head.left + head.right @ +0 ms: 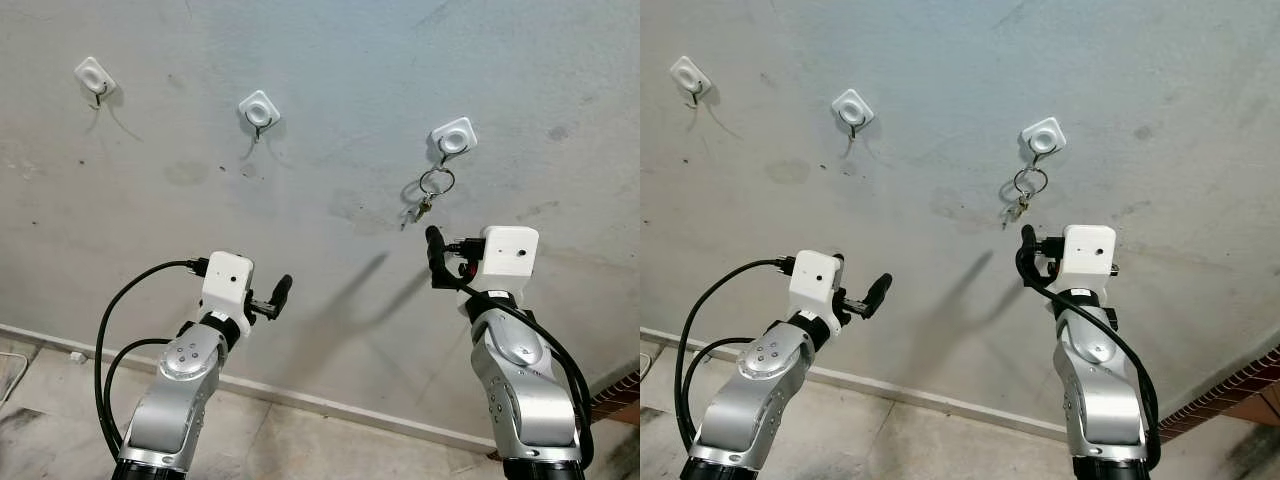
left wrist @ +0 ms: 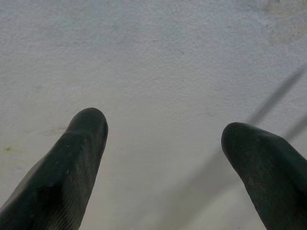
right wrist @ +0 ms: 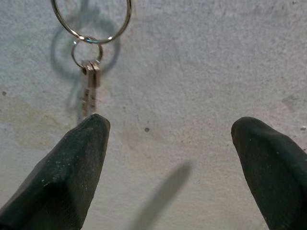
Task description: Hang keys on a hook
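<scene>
Hanging keys point(image 1: 427, 197) on hook point(image 1: 453, 137), right fingers point(image 3: 72, 172) apart

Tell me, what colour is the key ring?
Silver metal key ring, clearest in the right wrist view.

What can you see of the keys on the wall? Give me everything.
The keys hang from the rightmost hook of three on the grey wall. A large thin metal ring loops over the hook's dark prong; a smaller ring hangs off it with what looks like two small silvery keys, lying close against the plaster and casting a shadow. Only the hook touches them. The right gripper sits just below, fingers spread, not holding them.
</scene>
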Tool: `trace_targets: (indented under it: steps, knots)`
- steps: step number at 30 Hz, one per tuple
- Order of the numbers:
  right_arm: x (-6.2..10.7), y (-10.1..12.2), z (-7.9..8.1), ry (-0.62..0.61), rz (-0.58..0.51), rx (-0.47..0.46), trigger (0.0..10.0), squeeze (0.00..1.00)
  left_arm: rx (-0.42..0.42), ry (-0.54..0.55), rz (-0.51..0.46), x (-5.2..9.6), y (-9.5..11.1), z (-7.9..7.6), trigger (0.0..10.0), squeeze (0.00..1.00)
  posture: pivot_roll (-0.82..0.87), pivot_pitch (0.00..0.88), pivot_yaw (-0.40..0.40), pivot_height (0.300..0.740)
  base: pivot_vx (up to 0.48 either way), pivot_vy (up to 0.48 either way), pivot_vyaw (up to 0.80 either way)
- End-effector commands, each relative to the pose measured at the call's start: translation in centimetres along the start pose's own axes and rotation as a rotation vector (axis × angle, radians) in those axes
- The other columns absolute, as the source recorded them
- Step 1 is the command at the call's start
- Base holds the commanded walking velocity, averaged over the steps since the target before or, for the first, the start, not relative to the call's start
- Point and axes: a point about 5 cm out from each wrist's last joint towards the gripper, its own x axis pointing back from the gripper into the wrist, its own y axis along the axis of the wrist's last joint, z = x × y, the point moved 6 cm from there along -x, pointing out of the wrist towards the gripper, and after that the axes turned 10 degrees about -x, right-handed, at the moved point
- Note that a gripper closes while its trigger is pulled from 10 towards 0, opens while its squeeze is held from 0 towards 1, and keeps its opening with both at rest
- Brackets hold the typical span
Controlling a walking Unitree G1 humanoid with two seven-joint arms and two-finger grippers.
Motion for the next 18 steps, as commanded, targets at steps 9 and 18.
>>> trace_targets:
  steps: [9,18]
  knots:
    - [-0.23,0.31,-0.37,-0.015,-0.009,-0.002,10.0,0.00,0.000,-0.002,0.002,-0.14,0.00,-0.13,10.0,0.00,0.14,0.000,-0.035,0.740,-0.273,0.000,0.00]
    - [-0.28,0.33,-0.38,-0.016,-0.009,-0.002,10.0,0.00,0.002,-0.003,0.001,-0.18,-0.01,-0.14,10.0,0.00,0.14,0.000,-0.036,0.740,-0.260,0.000,0.00]
